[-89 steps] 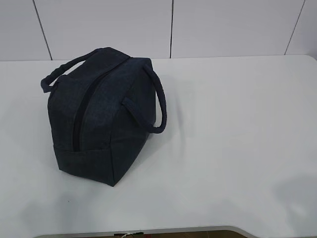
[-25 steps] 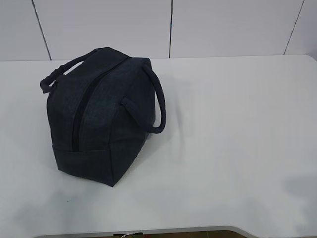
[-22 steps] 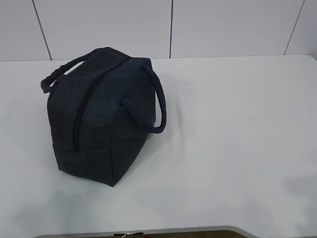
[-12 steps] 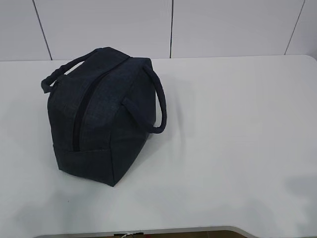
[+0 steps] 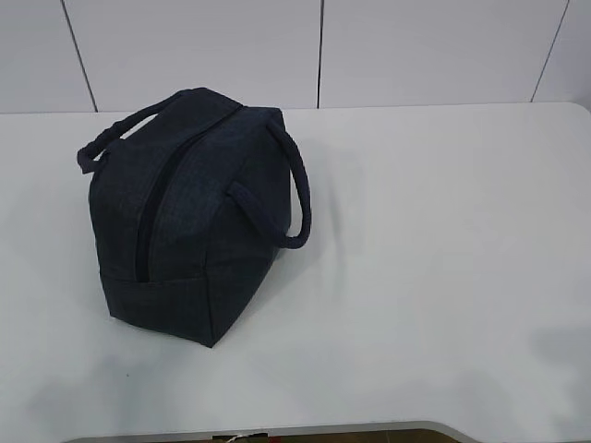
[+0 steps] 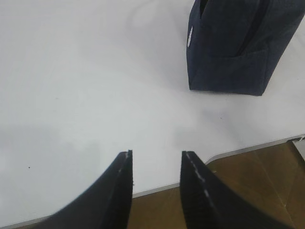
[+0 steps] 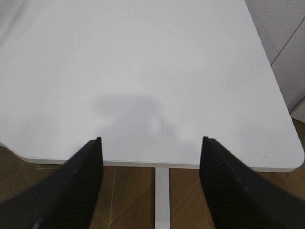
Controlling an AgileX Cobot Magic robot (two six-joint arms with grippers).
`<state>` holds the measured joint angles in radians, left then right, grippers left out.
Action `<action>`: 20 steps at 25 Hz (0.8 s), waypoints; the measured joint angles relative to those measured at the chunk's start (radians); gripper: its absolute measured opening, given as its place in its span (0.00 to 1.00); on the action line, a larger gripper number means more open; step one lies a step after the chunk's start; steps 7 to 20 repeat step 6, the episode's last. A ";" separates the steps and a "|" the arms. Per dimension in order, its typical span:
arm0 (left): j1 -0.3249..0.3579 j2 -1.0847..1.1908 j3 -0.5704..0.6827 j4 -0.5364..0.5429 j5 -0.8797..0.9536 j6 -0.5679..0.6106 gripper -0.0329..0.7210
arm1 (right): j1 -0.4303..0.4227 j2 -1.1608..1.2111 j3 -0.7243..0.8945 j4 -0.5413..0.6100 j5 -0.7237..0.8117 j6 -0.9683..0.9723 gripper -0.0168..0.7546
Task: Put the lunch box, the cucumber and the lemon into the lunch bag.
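The dark navy lunch bag (image 5: 185, 217) stands on the white table (image 5: 434, 240) at the left, zip closed along its top, two loop handles up. Its lower end shows in the left wrist view (image 6: 233, 47) at the upper right. The lunch box, cucumber and lemon are out of view. My left gripper (image 6: 156, 153) is open and empty above the table's front edge, well short of the bag. My right gripper (image 7: 151, 139) is open wide and empty over the front edge of bare table. Neither gripper shows in the exterior view.
The table's front edge (image 6: 248, 149) and brown floor (image 7: 128, 195) lie under both grippers. A white table leg (image 7: 162, 198) stands below the right gripper. A panelled white wall (image 5: 323, 51) rises behind the table.
Almost nothing: the bag keeps its place with only slight settling of the handles. The faint shadows at the front corners of the table shift a little.
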<state>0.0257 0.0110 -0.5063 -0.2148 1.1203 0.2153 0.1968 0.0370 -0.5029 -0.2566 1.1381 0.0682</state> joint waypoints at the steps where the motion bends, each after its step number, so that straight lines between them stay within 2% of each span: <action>1: 0.000 0.000 0.000 0.000 0.000 0.000 0.36 | 0.000 0.000 0.000 0.000 0.000 0.000 0.68; 20: 0.000 0.000 0.000 0.000 0.000 0.000 0.36 | 0.000 0.000 0.000 0.000 0.000 0.000 0.68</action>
